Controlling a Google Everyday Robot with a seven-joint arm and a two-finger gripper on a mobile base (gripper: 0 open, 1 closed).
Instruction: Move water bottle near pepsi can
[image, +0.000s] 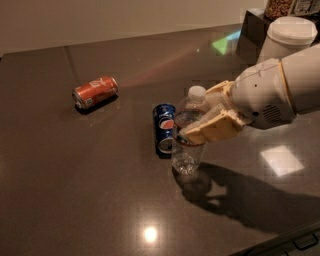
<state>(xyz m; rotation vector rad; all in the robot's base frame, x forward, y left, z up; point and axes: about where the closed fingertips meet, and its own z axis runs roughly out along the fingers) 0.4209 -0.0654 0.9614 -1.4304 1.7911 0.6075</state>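
Observation:
The water bottle (188, 146), clear with a white cap, stands upright on the dark table, held in my gripper (202, 120). The cream fingers (212, 129) are shut around its upper body. My white arm reaches in from the right. The pepsi can (164, 128), dark blue with the round logo, lies on its side just left of the bottle, almost touching it.
A red-orange can (95, 91) lies on its side at the far left. A white lidded container (285, 37) and a dark box (252, 35) stand at the back right corner. The table's front edge (280, 240) runs along the lower right.

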